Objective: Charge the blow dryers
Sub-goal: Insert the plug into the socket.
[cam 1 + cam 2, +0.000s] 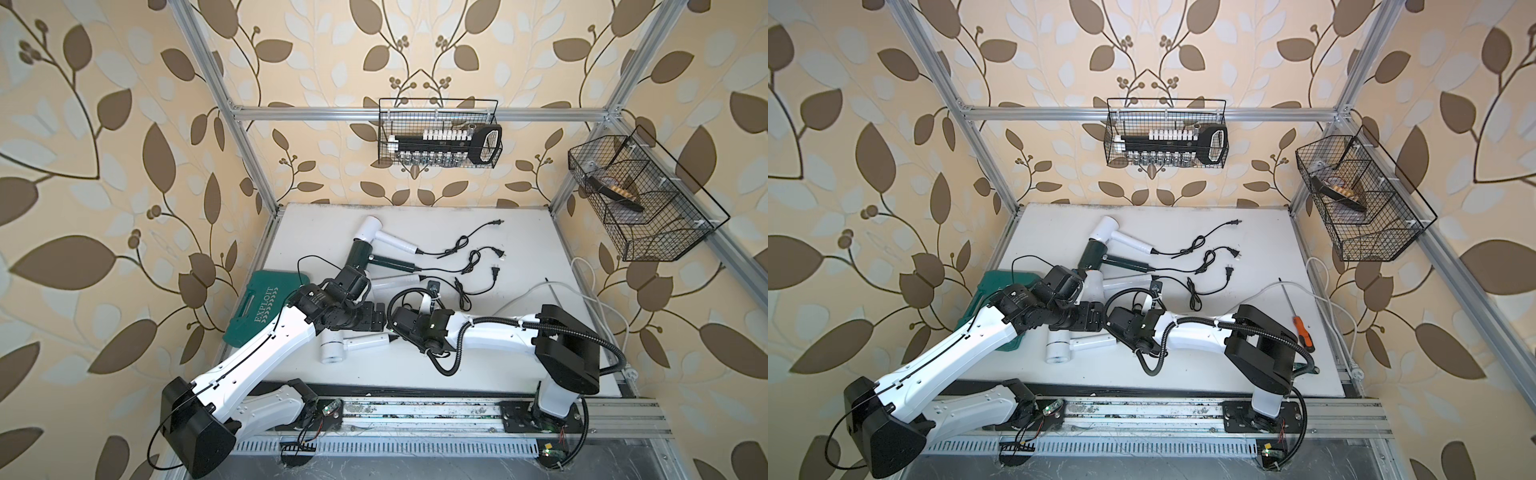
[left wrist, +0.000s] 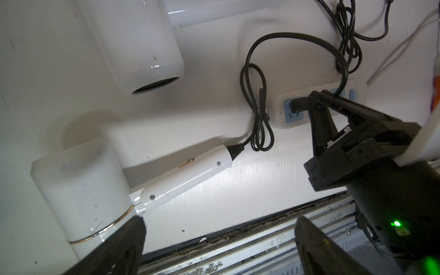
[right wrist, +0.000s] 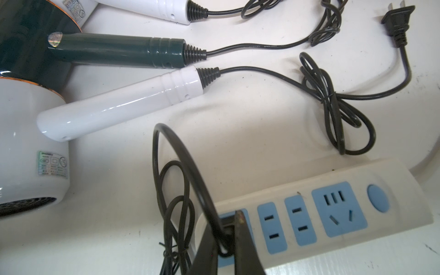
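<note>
**Blow dryers:** four, all lying flat on your desk (image 1: 519,357); three white, one dark green. In both top views they fill the desk's 10 o'clock half, handles pointing roughly toward 3 o'clock.
- far white dryer (image 1: 371,229)
- dark green dryer (image 1: 360,254), touching the far white one
- middle white dryer (image 3: 123,104), largely under your left arm
- near white dryer (image 1: 332,351), toward 7 o'clock

**Black cords:** four. Three end in loose plugs toward 1 o'clock, the farthest plug (image 1: 497,223) well apart from the strip.

**Power strip** (image 3: 333,171): one, white with blue sockets, near the desk's centre under your right arm.

**Right gripper** (image 3: 226,234): clenched on the fourth plug (image 2: 296,106) at the strip's end socket. You cannot tell how deep the plug sits.

**Left gripper** (image 2: 219,238): spread wide and holding nothing, one finger just beside the near white dryer's head.

**Green tool case** (image 1: 266,307): one, at the 9 o'clock edge.

**Orange-handled screwdriver** (image 1: 1304,332): one, at 3 o'clock.

**Wire baskets:** two. The back basket (image 1: 440,137) hangs at 12 o'clock and the side basket (image 1: 640,199) at 2 o'clock.

**Room:** aluminium frame, brown-leaf wallpaper.
</note>
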Motion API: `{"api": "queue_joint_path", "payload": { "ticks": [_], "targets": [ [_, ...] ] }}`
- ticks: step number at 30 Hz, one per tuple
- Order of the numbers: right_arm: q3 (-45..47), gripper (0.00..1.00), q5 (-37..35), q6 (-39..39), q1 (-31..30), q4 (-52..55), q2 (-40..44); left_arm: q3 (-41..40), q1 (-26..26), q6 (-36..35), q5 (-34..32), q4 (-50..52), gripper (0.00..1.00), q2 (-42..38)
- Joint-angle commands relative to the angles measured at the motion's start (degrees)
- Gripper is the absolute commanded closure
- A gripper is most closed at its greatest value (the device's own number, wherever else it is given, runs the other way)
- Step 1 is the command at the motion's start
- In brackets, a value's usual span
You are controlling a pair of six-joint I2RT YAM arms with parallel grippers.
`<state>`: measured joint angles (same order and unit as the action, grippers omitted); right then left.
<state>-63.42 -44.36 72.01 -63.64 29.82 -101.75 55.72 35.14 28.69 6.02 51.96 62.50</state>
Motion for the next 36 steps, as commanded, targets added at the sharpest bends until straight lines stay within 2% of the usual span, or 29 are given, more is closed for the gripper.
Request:
{"api": "queue_joint_path", "payload": {
  "ticks": [1,10,16,28,36],
  "targets": [
    [2.76,1.00,3.85,2.13,-0.61,5.39,-1.08,-0.18,-0.57,0.05,0.74,0.25,0.01,-1.15],
    [4.08,1.00,4.10,2.99,-1.86,4.02,-1.82,-0.18,-0.55,0.00,0.63,0.24,0.01,-1.33],
    [3.16,1.00,7.97,0.17,1.46,3.02,-2.94,-0.02,-0.53,-0.08,0.53,0.51,0.01,-1.39],
    [1.64,1.00,4.61,2.26,-2.85,7.28,-4.43,-0.18,-0.52,-0.10,0.72,0.34,0.01,-1.47],
    [4.84,1.00,11.56,0.14,4.10,2.63,-3.27,0.00,-0.52,-0.12,0.64,0.50,0.01,-1.33]
  ]
}}
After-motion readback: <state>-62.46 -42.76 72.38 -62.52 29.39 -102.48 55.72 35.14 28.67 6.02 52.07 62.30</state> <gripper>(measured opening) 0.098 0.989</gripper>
